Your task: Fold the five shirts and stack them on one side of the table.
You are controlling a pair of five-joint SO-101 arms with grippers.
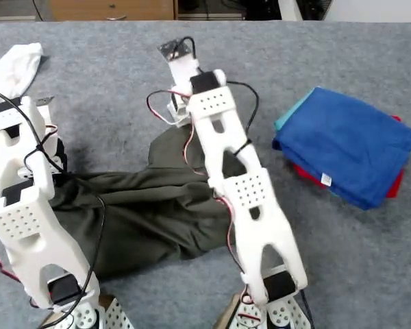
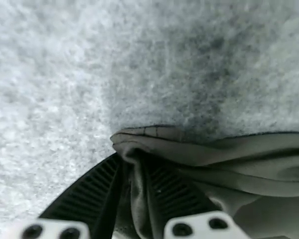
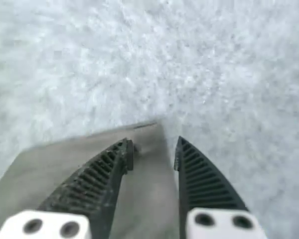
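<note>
You have the spread shirt lying mid-table, partly under your two arms. Your left gripper sits at its left edge, a fold of cloth pinched between the fingers. Your right gripper is at its far corner, fingers parted over the cloth. The stack of folded shirts lies well apart to the right, and a loose shirt lies at the far left corner.

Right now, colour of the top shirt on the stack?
Blue. The top shirt shows best in the high view.
</note>
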